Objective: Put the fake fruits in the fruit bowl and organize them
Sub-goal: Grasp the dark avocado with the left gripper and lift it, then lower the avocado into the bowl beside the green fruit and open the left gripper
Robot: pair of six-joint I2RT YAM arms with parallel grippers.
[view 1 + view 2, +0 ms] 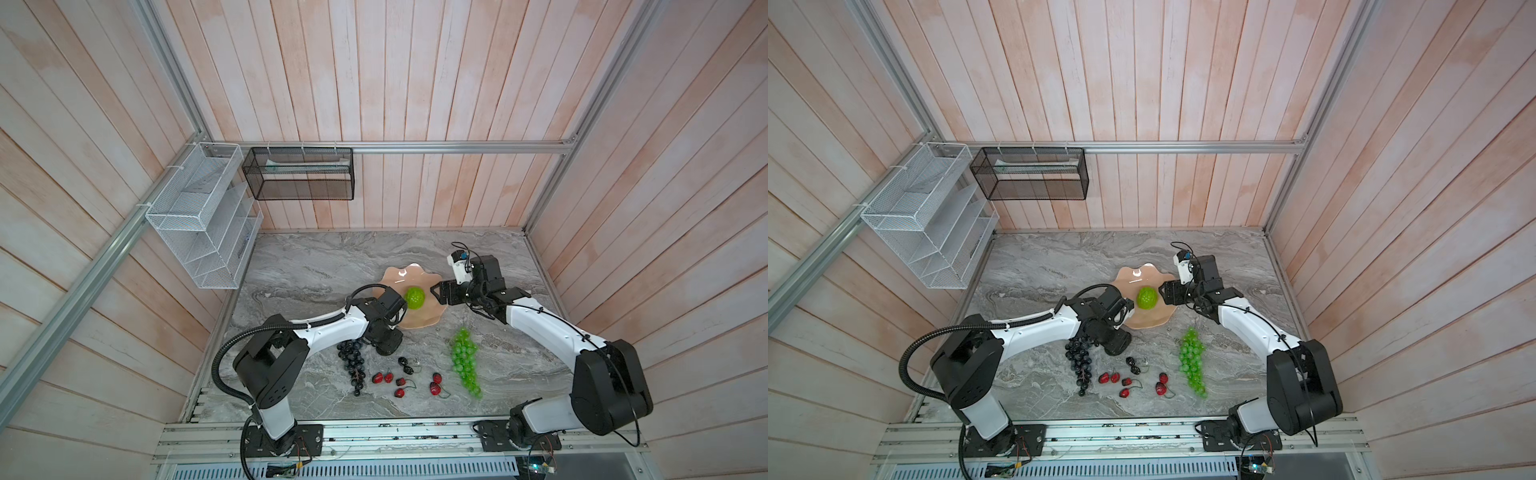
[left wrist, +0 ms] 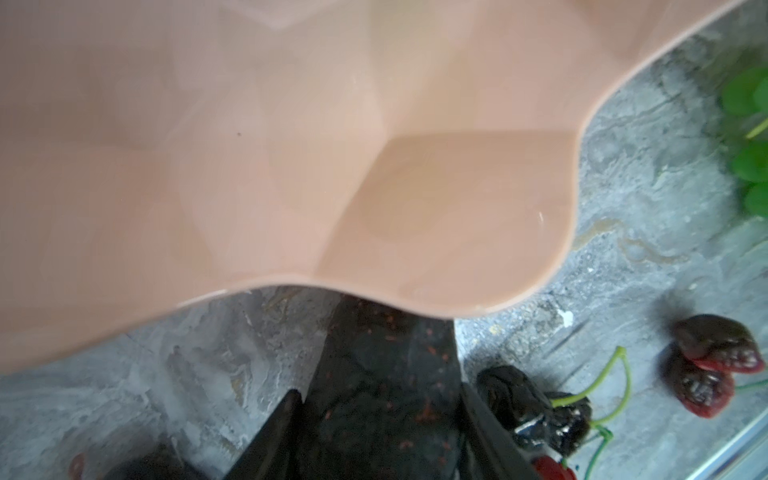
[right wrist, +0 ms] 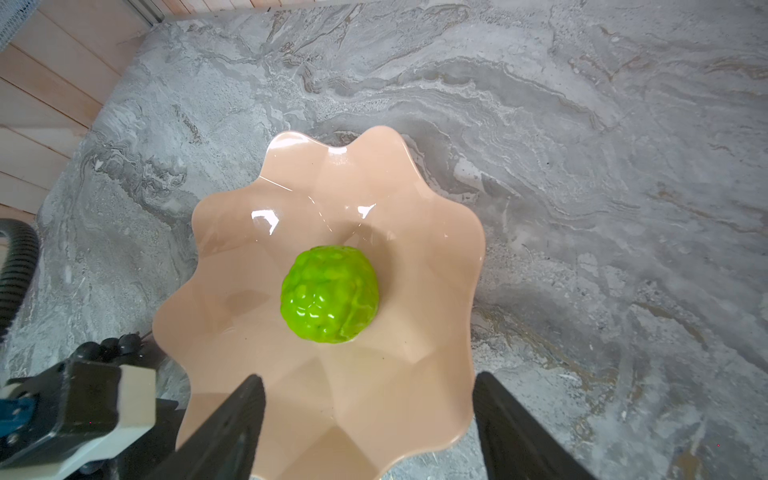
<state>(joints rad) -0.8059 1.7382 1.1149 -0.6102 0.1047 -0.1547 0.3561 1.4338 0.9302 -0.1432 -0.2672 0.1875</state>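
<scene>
One down, everything else to go. Only the knobbly green fruit (image 1: 414,297) is in the pink bowl (image 1: 398,277), which sits about mid-frame in both top views, and the fruit is near the bowl's centre.

Your left pincer (image 2: 380,401) is low at the surface (image 1: 307,270), just off the bowl's lower-left edge, with a finger on either side of the black avocado (image 2: 374,345). They're close in on it, but I can't tell if they're actually gripping. Your right pincer (image 3: 370,419) is wide and empty, hanging over the bowl's right edge.

Not in the bowl yet, all lying below it in the frame:
- purple grapes (image 1: 352,365) at lower left
- green grapes (image 1: 464,362) at lower right
- scattered cherries (image 1: 400,386) between them, red and black

On direction, the avocado's long axis looks lined up with the left pincer's reach, its far end pointing at the bowl's rim and tucked right by it. The purple bunch runs nearly top-to-bottom in the frame, fat end up and thin tip toward the bottom edge. The green bunch lies much the same, its tip slanting a bit to the lower right. The cherry stems go every which way.
</scene>
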